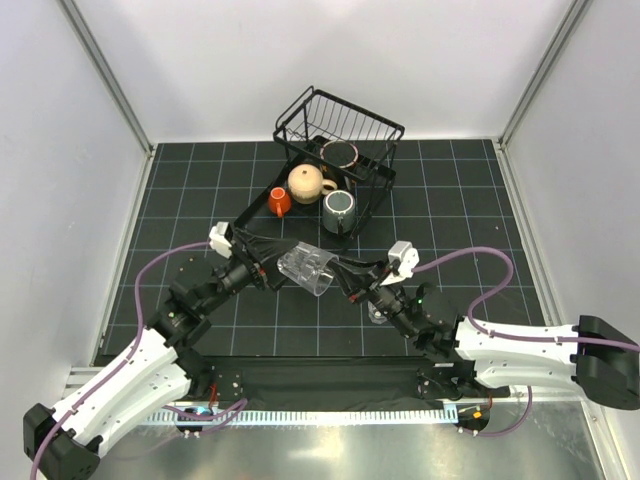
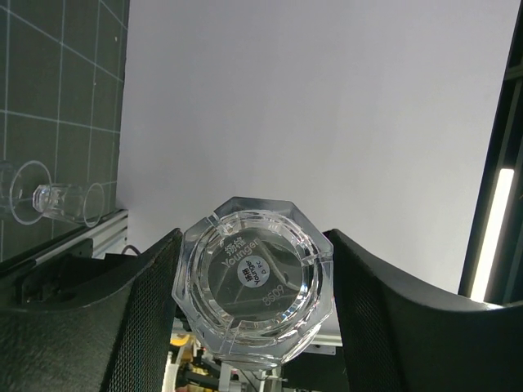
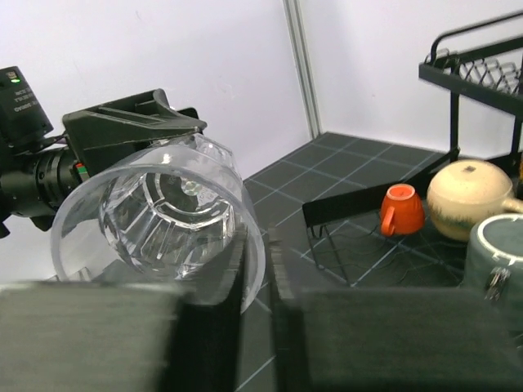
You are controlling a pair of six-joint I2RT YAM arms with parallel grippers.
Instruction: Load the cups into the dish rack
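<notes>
A clear glass tumbler (image 1: 308, 270) hangs on its side above the mat between both arms. My left gripper (image 1: 285, 262) is shut on its thick octagonal base (image 2: 253, 278), with a finger against each side. My right gripper (image 3: 257, 245) pinches the tumbler's rim (image 3: 155, 216), the glass wall between its fingers. The black dish rack (image 1: 340, 125) stands at the back. On its flat lower frame sit a red-orange cup (image 1: 279, 201), a beige mug (image 1: 307, 183), a grey mug (image 1: 339, 211) and a brown-rimmed cup (image 1: 340, 153).
A second clear tumbler (image 2: 57, 198) stands upright on the black gridded mat, close to my right arm (image 1: 380, 312). White walls close in the mat on three sides. The rack's raised basket tier (image 3: 474, 57) stands above the mugs.
</notes>
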